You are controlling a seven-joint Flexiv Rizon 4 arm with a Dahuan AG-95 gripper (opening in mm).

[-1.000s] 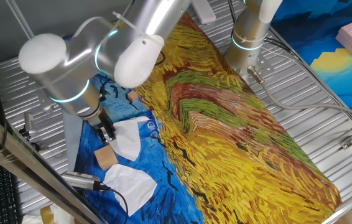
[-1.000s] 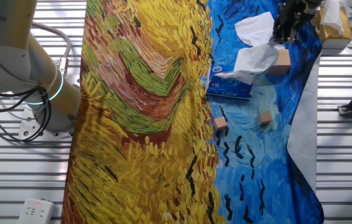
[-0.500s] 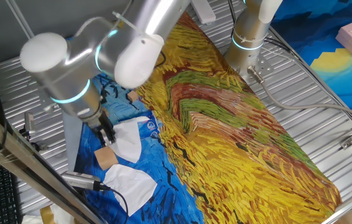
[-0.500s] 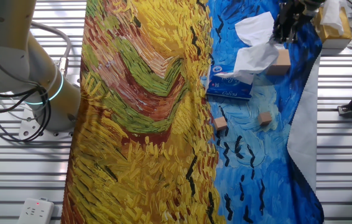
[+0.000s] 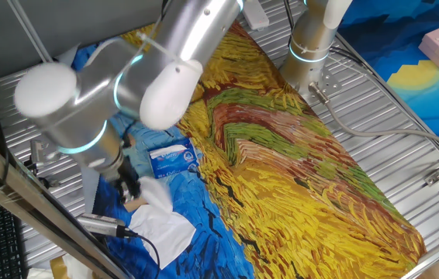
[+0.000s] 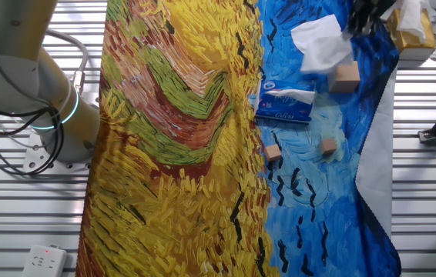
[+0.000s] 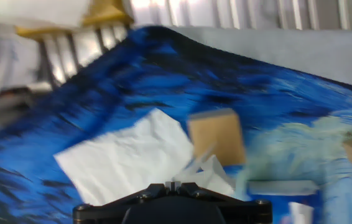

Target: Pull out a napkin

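My gripper [image 5: 130, 188] is shut on a white napkin [image 5: 154, 197] and holds it just above the blue cloth, clear of the blue-and-white tissue pack [image 5: 174, 157]. In the other fixed view the gripper [image 6: 364, 17] is at the top right, with the held napkin [image 6: 328, 61] trailing below it. The pack [image 6: 283, 105] lies apart from it, a white edge showing at its slot. In the hand view the jaws are closed at the gripper [image 7: 175, 184], and a corner of the held napkin [image 7: 212, 172] sticks out past them.
A second napkin [image 5: 164, 230] lies flat on the cloth; it also shows in the other fixed view [image 6: 313, 32] and the hand view [image 7: 126, 155]. A wooden block [image 6: 347, 75] sits by the gripper, and two small blocks [image 6: 273, 153] lie further off. A cardboard box [image 6: 412, 31] stands at the cloth's edge.
My gripper has moved away from the pack, drawing the napkin with it. The napkin has come free of the pack's slot and now hangs from the jaws.
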